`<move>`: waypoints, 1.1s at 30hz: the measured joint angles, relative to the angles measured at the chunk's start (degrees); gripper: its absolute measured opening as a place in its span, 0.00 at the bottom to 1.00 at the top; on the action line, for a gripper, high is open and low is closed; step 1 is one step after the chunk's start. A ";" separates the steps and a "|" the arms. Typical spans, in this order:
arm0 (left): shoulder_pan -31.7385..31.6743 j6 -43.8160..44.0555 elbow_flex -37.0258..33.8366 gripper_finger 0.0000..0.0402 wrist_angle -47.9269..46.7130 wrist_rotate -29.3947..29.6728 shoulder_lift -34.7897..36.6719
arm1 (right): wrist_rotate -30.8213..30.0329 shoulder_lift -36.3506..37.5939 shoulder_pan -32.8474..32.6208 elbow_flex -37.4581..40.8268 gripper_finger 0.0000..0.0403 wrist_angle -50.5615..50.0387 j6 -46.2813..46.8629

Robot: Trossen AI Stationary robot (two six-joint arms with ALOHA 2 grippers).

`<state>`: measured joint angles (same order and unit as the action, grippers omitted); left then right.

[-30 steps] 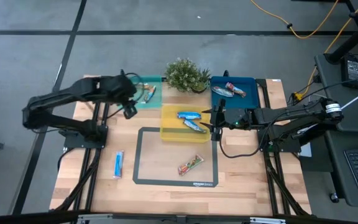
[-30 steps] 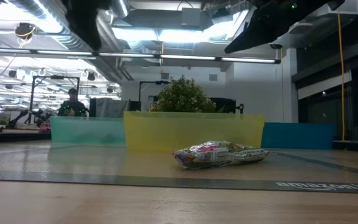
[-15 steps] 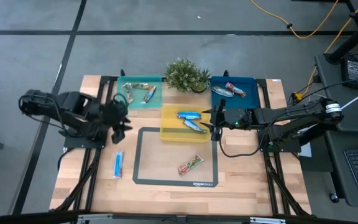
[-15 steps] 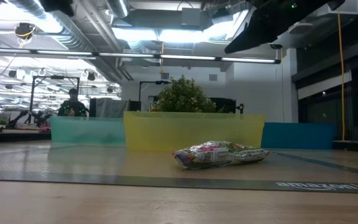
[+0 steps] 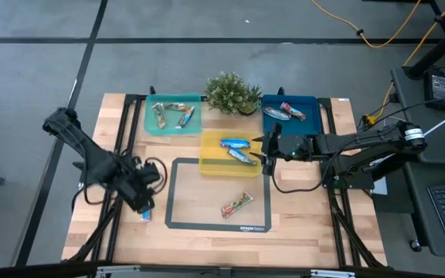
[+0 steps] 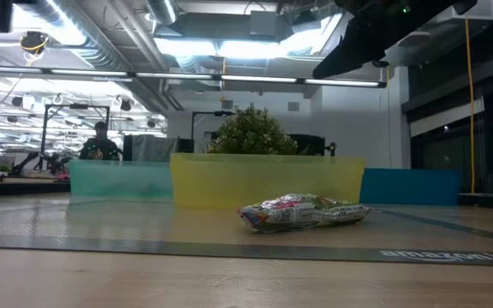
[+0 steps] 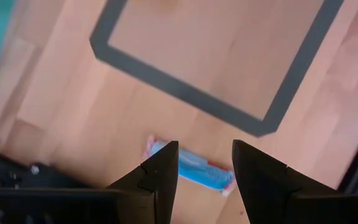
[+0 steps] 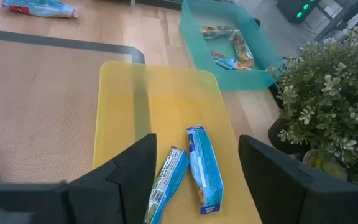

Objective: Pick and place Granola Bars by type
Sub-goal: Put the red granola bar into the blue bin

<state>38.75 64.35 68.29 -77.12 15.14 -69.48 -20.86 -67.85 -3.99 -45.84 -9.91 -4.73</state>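
- The left hand (image 7: 202, 165) hangs over the near-left part of the tabletop (image 5: 207, 232), just outside the dark-bordered mat (image 5: 207, 197); its two fingers (image 7: 160, 171) stand apart with nothing between them, and they straddle the loose blue bar (image 7: 194, 173) lying flat on the wood below.
- The right hand (image 8: 194, 158) hovers at the edge of the yellow tray (image 5: 211, 162), fingers spread and empty, looking down on the two blue bars (image 8: 201, 168) already in it.
- The teal tray (image 5: 151, 123) holds a few tan-green bars (image 5: 178, 116), and the dark blue tray (image 5: 311, 104) holds silvery ones with red print (image 5: 286, 112).
- One more silvery red-printed bar (image 5: 237, 205) rests on the mat, well apart from both hands.
- A potted plant (image 5: 232, 93) sits between the teal and dark blue trays.
- To my eye these bars are light, thin and crinkly: the foil looks slick, and the contents would probably crumble under a hard pinch.
- I'd take the blue one across its narrow width near the middle, where the wrapper is full, not at the flat crimped ends, which would likely slip or fold.
- A low approach seems wise, since it lies flat against the wood.
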 joint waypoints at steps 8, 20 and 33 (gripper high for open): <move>7.36 10.33 0.00 0.36 -0.66 -2.58 -9.11 | 0.00 0.00 0.00 0.00 0.57 0.03 -0.01; 11.79 24.36 -7.45 0.39 -3.46 -11.56 -17.46 | -0.02 0.00 0.00 0.00 0.57 0.12 -0.53; 9.98 24.30 -22.59 0.65 27.92 -16.44 -16.43 | -0.03 0.00 0.00 0.02 0.57 2.52 -3.41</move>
<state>48.73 88.64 45.70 -49.20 -1.30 -85.91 -20.89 -67.85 -3.99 -45.82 -7.39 -8.13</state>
